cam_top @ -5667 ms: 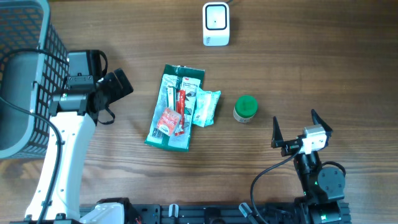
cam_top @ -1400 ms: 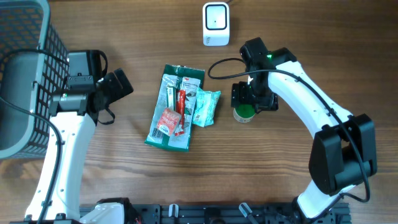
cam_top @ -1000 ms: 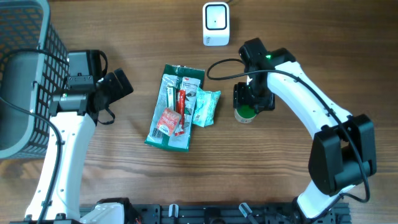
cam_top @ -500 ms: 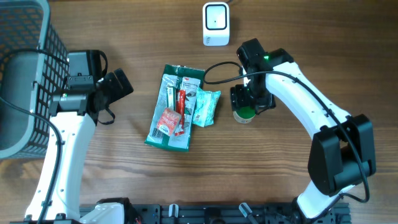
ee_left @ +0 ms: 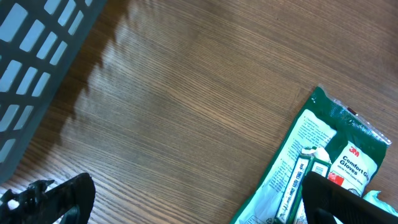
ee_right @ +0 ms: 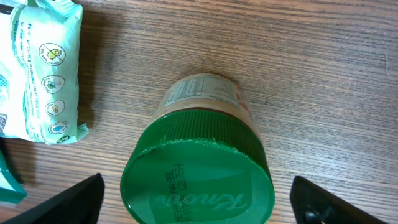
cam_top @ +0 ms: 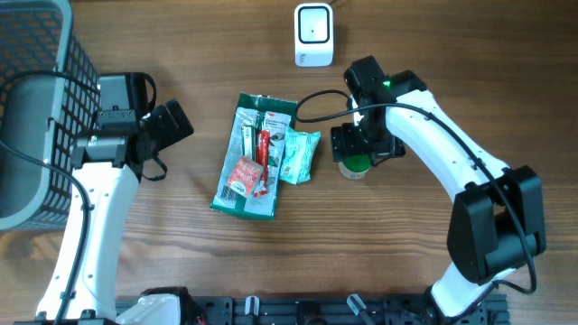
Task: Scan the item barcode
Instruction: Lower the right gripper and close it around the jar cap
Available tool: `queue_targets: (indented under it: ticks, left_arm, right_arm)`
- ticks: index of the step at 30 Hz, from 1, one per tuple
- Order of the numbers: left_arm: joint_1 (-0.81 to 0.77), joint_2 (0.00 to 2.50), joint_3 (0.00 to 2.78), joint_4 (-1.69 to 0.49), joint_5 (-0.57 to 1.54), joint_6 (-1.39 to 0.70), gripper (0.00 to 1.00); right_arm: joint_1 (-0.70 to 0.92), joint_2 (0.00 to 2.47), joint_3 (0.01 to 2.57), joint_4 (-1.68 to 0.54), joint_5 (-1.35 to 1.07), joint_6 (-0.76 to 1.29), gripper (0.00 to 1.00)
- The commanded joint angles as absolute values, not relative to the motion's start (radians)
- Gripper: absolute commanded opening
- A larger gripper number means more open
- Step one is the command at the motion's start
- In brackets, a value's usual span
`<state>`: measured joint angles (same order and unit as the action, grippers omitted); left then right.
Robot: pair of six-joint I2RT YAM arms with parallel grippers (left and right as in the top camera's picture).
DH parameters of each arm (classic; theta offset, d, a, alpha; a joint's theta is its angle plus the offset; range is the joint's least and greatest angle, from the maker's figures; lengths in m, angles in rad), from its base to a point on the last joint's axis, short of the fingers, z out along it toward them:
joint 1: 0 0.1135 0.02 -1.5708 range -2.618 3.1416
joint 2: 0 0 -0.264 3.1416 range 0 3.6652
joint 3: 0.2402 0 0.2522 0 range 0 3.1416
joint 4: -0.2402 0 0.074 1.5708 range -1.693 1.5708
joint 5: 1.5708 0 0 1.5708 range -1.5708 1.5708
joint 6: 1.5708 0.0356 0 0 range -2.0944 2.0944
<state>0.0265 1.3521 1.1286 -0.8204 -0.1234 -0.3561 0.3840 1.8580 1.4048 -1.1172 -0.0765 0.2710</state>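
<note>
- The basket (cam_top: 77,63) sits at the far left edge. The part of its inside we can see past the left arm has nothing in it, and the rest is hidden.
- The left end effector (ee_left: 196,190) hangs over bare desk (ee_left: 186,93), released and holding nothing.
- The glove pack (cam_top: 253,155) and wipes pack (cam_top: 300,155) lie flat mid-desk, touching each other.
- The jar (ee_right: 199,93) stands upright just right of the wipes, on the near side of the white scanner (cam_top: 313,34). Its green lid (ee_right: 205,168) is on, so we can't tell what's inside.
- The right end effector (ee_right: 196,202) straddles that lid, released, with a gap on each side.
- What worries us:
  - A pinch on the round lid could slip and tip the jar.
  - The left-hand finger is close to the wipes and might snag them.
  - The label could end up facing away from the scanner, so we'd get no read.
</note>
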Motion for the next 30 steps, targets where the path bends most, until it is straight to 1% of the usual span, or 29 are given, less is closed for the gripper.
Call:
queue_targets:
  ticks: [1,16,20,30]
  left_arm:
    - [0.031,1.354,1.134,-0.821,-0.132,-0.344,1.00]
    - [0.031,1.354,1.134,-0.820,-0.133,-0.345,1.00]
    - [0.031,1.354,1.134,-0.820,-0.133,-0.345,1.00]
    - [0.031,1.354,1.134,-0.820,-0.132,-0.344,1.00]
  right_arm:
    - [0.390,1.875,1.396,-1.118,-0.060,0.268,1.00]
    - [0.390,1.875,1.395,-1.121,-0.098,0.297,0.99]
    - [0.390,1.875,1.380,-1.115,-0.097,0.335,0.99]
    - [0.390,1.875,1.277,-0.956,-0.098,0.358,1.00]
